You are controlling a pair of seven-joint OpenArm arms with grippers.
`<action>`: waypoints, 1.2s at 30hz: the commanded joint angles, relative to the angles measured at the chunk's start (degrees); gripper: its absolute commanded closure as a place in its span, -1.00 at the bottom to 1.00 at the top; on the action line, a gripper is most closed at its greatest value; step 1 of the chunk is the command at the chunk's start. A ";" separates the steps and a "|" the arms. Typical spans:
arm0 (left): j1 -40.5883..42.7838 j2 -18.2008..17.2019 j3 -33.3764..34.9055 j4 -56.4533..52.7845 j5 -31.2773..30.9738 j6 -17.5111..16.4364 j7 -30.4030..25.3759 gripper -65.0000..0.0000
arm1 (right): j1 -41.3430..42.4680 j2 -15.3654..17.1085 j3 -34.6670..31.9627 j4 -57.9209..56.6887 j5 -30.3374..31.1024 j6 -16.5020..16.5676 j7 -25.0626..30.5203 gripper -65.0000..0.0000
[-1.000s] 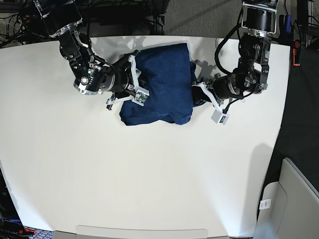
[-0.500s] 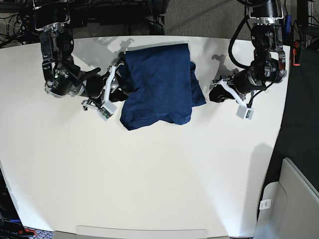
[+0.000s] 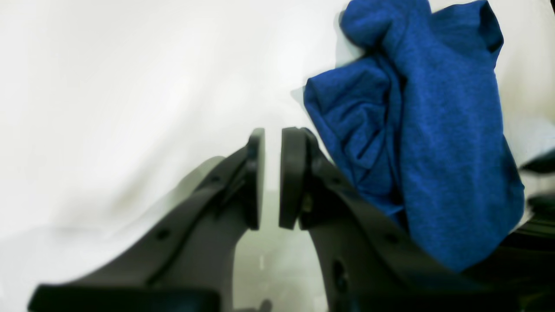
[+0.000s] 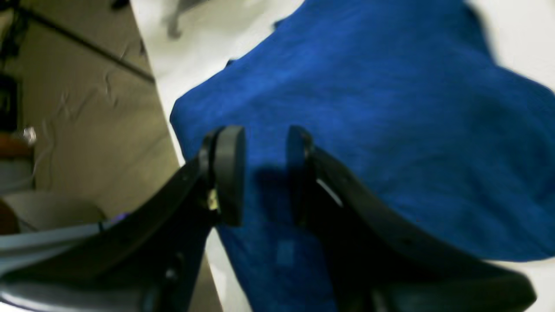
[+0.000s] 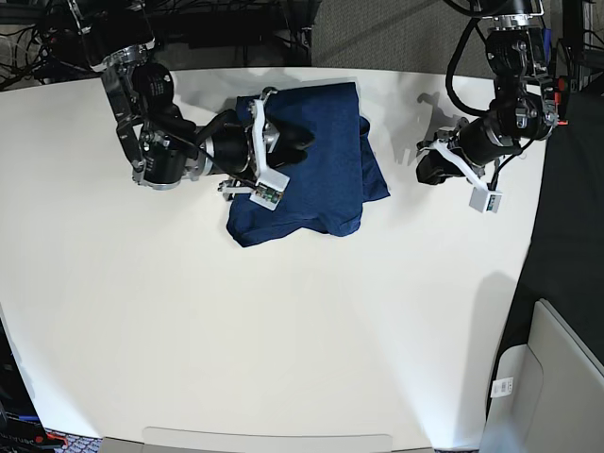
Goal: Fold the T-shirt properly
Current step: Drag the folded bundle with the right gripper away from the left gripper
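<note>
The T-shirt point(image 5: 311, 160) is lying bunched in a rough rectangle near the counter's point(image 5: 283, 330) far edge. The right end effector point(image 5: 293, 142) is hovering over it, jaws narrowly parted, gripping nothing. The left end effector point(image 3: 271, 177), almost closed and empty, is sitting beside the cloth. Folding looks mid-way; next, tidying the loose side probably needs a fresh edge grip.

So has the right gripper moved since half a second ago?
Yes. The right gripper has swung in from the table's bare top onto the T-shirt.
</note>
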 commanded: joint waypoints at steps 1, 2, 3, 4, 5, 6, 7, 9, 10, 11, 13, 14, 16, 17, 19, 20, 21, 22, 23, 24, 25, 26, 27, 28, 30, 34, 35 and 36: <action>-0.51 -0.59 -0.50 0.89 -0.94 -0.42 -0.79 0.84 | 1.81 0.12 -0.57 0.97 1.08 0.32 0.61 0.46; -0.51 -0.59 -0.50 0.89 -0.94 -0.42 -0.88 0.84 | 2.42 -0.06 -1.45 0.53 0.99 0.32 0.43 0.46; -0.51 -0.59 -0.50 0.89 -0.94 -0.42 -0.97 0.84 | 3.12 -0.58 -2.51 -0.35 0.81 0.32 0.52 0.46; -0.51 -0.59 -0.50 0.80 -0.94 -0.42 -0.97 0.84 | 3.56 -1.38 -3.21 -1.76 0.55 0.32 0.52 0.46; -0.51 -0.59 -0.50 0.80 -0.94 -0.42 -0.97 0.84 | 4.00 -2.08 -3.82 -3.25 0.11 0.32 0.52 0.46; -0.51 -0.59 -0.50 0.80 -0.94 -0.42 -0.97 0.84 | 4.44 -2.96 -4.53 -5.27 -0.77 0.32 0.61 0.46; -0.51 -0.59 -0.77 0.80 -0.94 -0.42 -1.06 0.84 | 5.15 -4.19 -5.32 -7.82 -2.26 0.32 0.70 0.46; -0.51 -0.59 -2.17 0.80 -0.94 -0.42 -1.06 0.84 | 6.55 -7.09 -6.55 -12.48 -4.90 0.32 0.78 0.46; -0.51 -0.59 -2.97 0.80 -0.94 -0.42 -1.06 0.84 | 7.17 -8.32 -6.81 -15.03 -6.31 0.32 0.78 0.46; -0.51 -0.59 -3.67 0.80 -0.94 -0.42 -1.06 0.84 | 7.78 -9.73 -6.81 -17.76 -7.98 0.32 0.78 0.46; -0.51 -0.59 -5.43 0.80 -0.94 -0.42 -0.71 0.84 | 8.66 -11.75 -6.81 -22.42 -11.23 0.32 0.61 0.46; -0.51 -0.59 -6.04 0.80 -0.94 -0.42 -0.71 0.84 | 9.10 -12.28 -6.81 -24.09 -12.72 0.32 0.70 0.46; -0.51 -0.59 -7.27 0.80 -0.94 -0.42 -0.62 0.84 | 9.81 -12.80 -6.73 -26.73 -16.59 0.32 0.78 0.46; -0.51 -0.59 -7.98 0.80 -0.94 -0.42 -0.62 0.84 | 9.81 -13.16 -6.55 -27.16 -18.70 0.32 0.87 0.46; -0.42 -0.59 -9.47 0.80 -0.94 -0.42 -0.53 0.84 | 9.98 -13.16 -6.55 -27.25 -22.92 0.32 0.87 0.46; 0.02 -0.59 -10.44 0.80 -0.94 -0.42 -0.53 0.84 | 10.33 -13.16 -6.46 -27.16 -25.12 0.32 0.87 0.46; 0.28 -0.59 -11.05 0.80 -0.94 -0.42 -0.53 0.84 | 10.42 -13.07 -6.46 -27.16 -26.88 0.32 1.13 0.46; 0.28 -0.59 -11.49 0.80 -0.94 -0.42 -0.53 0.84 | 10.69 -12.89 -6.46 -27.16 -28.20 0.32 1.84 0.46; 0.28 -0.59 -11.58 0.80 -0.94 -0.42 -0.53 0.84 | 10.77 -12.80 -6.46 -27.16 -29.08 0.32 2.37 0.46; 0.28 -0.59 -11.58 0.80 -0.94 -0.42 -0.53 0.84 | 10.86 -12.54 -6.37 -27.16 -29.96 0.32 2.98 0.46; 0.28 -0.59 -11.58 0.80 -0.94 -0.42 -0.53 0.84 | 11.21 -11.49 -5.85 -27.16 -30.48 0.32 3.77 0.46; 0.28 -0.59 -11.58 0.80 -0.94 -0.42 -0.53 0.84 | 11.30 -10.78 -4.97 -27.16 -30.83 0.32 4.21 0.46; 0.28 -0.59 -11.58 0.80 -0.94 -0.42 -0.53 0.84 | 11.39 -10.17 -3.74 -27.34 -30.92 0.32 4.48 0.46; 0.28 -0.59 -11.58 0.80 -0.94 -0.42 -0.53 0.84 | 11.48 -9.90 -2.33 -27.43 -31.19 0.32 4.48 0.46; 0.28 -0.59 -11.58 0.80 -0.94 -0.42 -0.53 0.84 | 11.48 -9.82 1.45 -27.25 -32.68 0.32 4.12 0.46; 0.20 -0.85 -11.67 0.80 -0.94 -0.42 -0.53 0.84 | 11.56 -8.06 6.90 -27.16 -35.49 0.32 4.12 0.46; 0.20 -0.85 -11.67 0.80 -0.94 -0.42 -0.53 0.84 | 11.83 -7.79 7.87 -27.16 -36.11 0.32 4.12 0.46; 0.11 -0.76 -11.67 0.80 -0.94 -0.42 -0.53 0.84 | 12.27 -6.83 8.75 -27.16 -36.64 0.32 4.12 0.46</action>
